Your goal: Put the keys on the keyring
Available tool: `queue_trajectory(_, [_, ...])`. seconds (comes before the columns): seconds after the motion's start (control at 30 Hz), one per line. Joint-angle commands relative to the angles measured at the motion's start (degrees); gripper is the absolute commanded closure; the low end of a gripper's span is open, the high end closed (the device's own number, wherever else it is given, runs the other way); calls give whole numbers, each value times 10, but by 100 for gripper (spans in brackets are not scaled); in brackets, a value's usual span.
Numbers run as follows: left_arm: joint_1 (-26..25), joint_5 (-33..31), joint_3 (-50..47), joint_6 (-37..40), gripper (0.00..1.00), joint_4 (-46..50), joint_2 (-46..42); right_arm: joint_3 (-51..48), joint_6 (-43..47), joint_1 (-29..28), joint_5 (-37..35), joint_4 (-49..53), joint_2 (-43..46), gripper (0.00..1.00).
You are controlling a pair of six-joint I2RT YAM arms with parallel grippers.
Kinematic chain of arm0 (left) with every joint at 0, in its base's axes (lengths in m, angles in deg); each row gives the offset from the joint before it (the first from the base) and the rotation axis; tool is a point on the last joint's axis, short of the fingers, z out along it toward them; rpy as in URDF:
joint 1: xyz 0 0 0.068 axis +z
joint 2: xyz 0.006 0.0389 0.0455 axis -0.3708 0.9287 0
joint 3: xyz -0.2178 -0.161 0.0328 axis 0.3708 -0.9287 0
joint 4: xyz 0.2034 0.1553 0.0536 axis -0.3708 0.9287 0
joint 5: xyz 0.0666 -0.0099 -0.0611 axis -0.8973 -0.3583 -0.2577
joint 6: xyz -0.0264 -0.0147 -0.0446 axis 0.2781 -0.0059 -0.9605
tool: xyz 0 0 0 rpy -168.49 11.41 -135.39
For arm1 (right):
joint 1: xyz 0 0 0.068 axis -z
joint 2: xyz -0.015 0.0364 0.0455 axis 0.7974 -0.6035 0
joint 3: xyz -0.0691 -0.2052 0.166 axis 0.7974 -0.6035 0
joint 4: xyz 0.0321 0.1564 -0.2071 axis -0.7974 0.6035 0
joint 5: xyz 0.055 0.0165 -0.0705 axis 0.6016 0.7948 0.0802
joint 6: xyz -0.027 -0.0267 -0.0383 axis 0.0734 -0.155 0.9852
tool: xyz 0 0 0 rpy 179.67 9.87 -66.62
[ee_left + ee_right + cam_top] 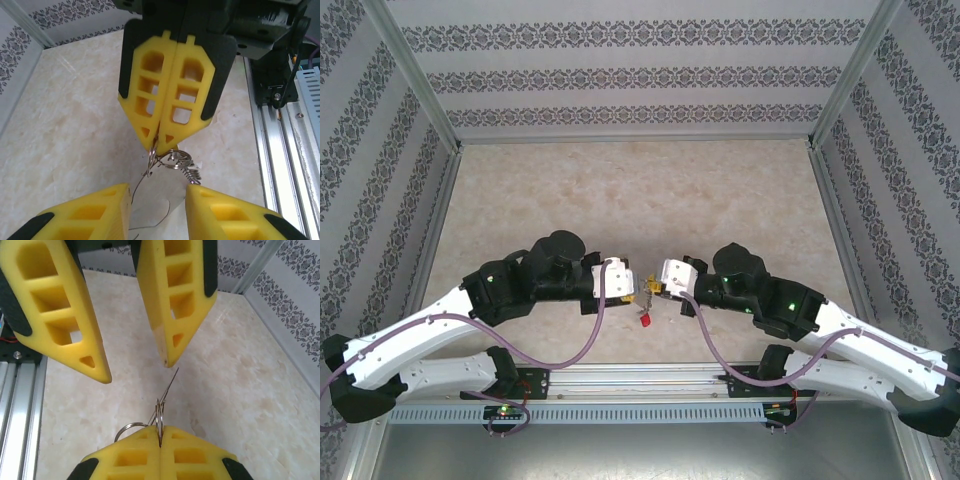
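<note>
Scene: You are looking at a pale, marbled tabletop (640,200) inside a booth with patterned walls. Your two arms reach inward and meet near the tabletop's near edge, close to its middle.

Right gripper: Your right gripper (160,440) has its yellow fingers pressed together. They pinch the metal of the keyring between their tips. From the left wrist camera the same right gripper (159,141) points down at you, fingers together, with the metal caught at the very tip.

Left gripper: Your left gripper (157,194) stands partly spread, with a clear gap between its two yellow fingers, and it grips nothing. From the right wrist camera, the left gripper (135,371) hangs above with its fingers apart. A thin wire end rises toward the tip of the finger on the right of that view.

Keyring: The keyring (172,161) is thin grey metal wire with a small coiled part, hanging from the right gripper's tip. Its wire loop drops into the gap between your left fingers. In the right wrist view the keyring (159,416) shows as rings seen edge-on, plus one rounder loop to the left.

Keys: A small red key (645,320) shows in the top view just below the point where the grippers meet. You cannot tell whether it hangs from the metal or lies on the tabletop.
</note>
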State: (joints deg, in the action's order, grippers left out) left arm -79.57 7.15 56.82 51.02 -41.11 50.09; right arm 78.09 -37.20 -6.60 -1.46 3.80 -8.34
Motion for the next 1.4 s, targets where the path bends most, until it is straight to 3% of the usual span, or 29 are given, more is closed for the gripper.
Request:
queue_trajectory(0.0, [-9,-13,12,18,66,-18,16,26,14,-11,-16,-6,-2,100])
queue_trajectory(0.33, [-10,0,18,22,72,-28,43,25,18,-16,18,-9,-10,100])
queue_trajectory(0.5, [-10,6,19,21,84,-37,56,23,18,-16,24,-11,-6,100])
queue_trajectory(0.63, [-10,12,12,17,100,-50,56,18,18,-16,31,-14,0,100])
queue_trajectory(0.77, [-10,29,5,11,100,-60,45,9,8,-17,41,-19,9,100])
queue_trajectory(0.87, [-9,56,-3,8,100,-71,33,-3,-6,-17,51,-21,16,84])
queue_trajectory(0.93, [-9,73,-6,7,100,-76,27,-10,-15,-17,54,-22,22,80])
queue_trajectory(1.37, [-5,120,-28,-2,100,-99,-4,-34,-40,-17,58,-17,52,86])
